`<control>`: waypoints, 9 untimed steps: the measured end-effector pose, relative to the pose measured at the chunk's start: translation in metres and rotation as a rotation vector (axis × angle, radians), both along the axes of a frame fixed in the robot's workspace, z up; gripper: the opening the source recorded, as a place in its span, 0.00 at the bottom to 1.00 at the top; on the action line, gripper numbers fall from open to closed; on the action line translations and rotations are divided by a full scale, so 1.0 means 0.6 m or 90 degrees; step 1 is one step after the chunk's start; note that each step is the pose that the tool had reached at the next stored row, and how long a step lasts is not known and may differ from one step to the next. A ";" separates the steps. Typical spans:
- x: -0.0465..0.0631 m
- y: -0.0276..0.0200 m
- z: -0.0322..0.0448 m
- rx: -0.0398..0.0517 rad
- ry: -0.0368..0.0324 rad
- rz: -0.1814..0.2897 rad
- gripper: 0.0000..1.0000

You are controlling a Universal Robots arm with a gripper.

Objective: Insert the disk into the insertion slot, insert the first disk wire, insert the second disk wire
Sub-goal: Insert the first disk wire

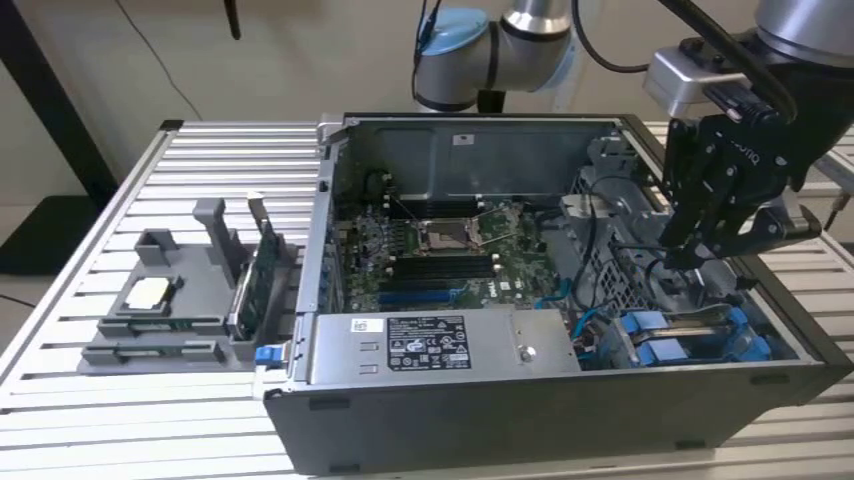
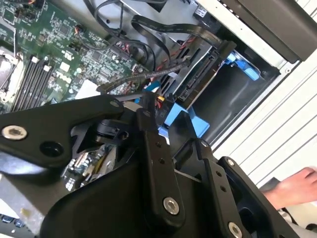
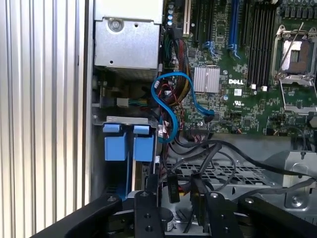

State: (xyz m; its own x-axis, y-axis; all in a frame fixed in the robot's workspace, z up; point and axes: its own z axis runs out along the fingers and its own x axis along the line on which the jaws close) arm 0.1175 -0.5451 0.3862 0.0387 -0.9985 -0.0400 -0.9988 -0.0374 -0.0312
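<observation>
The disk (image 1: 694,335) lies in the insertion slot (image 1: 787,345) at the case's front corner, on the exterior view's right, with its blue carrier tabs (image 3: 124,146) showing. In the second wrist view the disk's connector edge (image 2: 198,77) faces a dark open bay (image 2: 233,96). My gripper (image 1: 683,258) reaches down into the case just above the disk. Its fingers are closing on the black connector of a disk wire (image 3: 172,187). That flat black wire (image 2: 138,74) trails back over the motherboard. A second black connector (image 3: 196,191) hangs beside it.
The grey power-supply box (image 1: 441,340) sits at the case front beside the disk. Blue and black cables (image 3: 171,104) loop near the perforated cage (image 3: 223,173). A grey fixture (image 1: 174,300) with parts stands on the slatted table. A person's hand (image 2: 292,188) rests outside the case.
</observation>
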 end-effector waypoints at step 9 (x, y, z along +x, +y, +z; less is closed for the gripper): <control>0.000 -0.0001 0.000 0.0008 0.0000 0.000 0.29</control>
State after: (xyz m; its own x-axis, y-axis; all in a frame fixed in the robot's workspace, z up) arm 0.1174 -0.5452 0.3861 0.0386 -0.9984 -0.0413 -0.9988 -0.0373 -0.0312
